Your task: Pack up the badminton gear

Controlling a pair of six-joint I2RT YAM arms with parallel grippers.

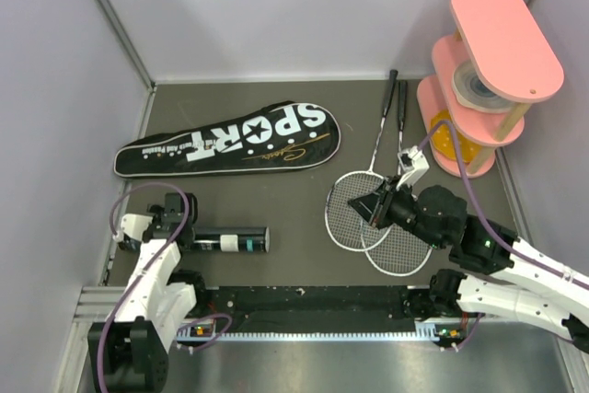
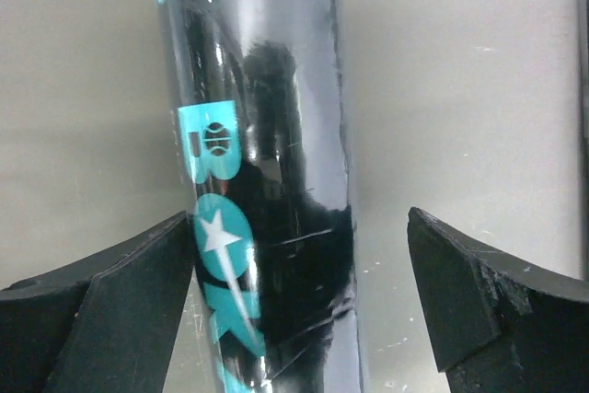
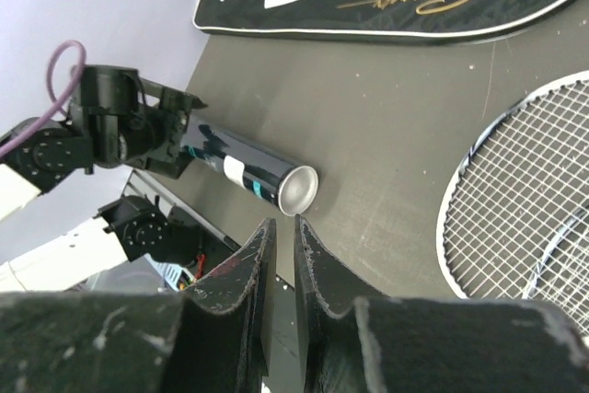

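I read the left gripper [image 2: 299, 255] released, jaws astride the long glossy black shuttle tube [image 2: 267, 181]; right of it, the right gripper [image 3: 282, 227] sits clenched, empty.

- My left gripper [image 1: 190, 230] sits at one end of the tube [image 1: 235, 242], which lies flat and runs off to its right.
- The bag [image 1: 230, 140] lies beyond this gripper, apart from the tube.
- My right gripper [image 1: 366, 206] hangs over the overlapping heads of two rackets [image 1: 345, 229]; their handles point away from it, side by side.
- The pink stand [image 1: 492, 52] is beyond it to the right.
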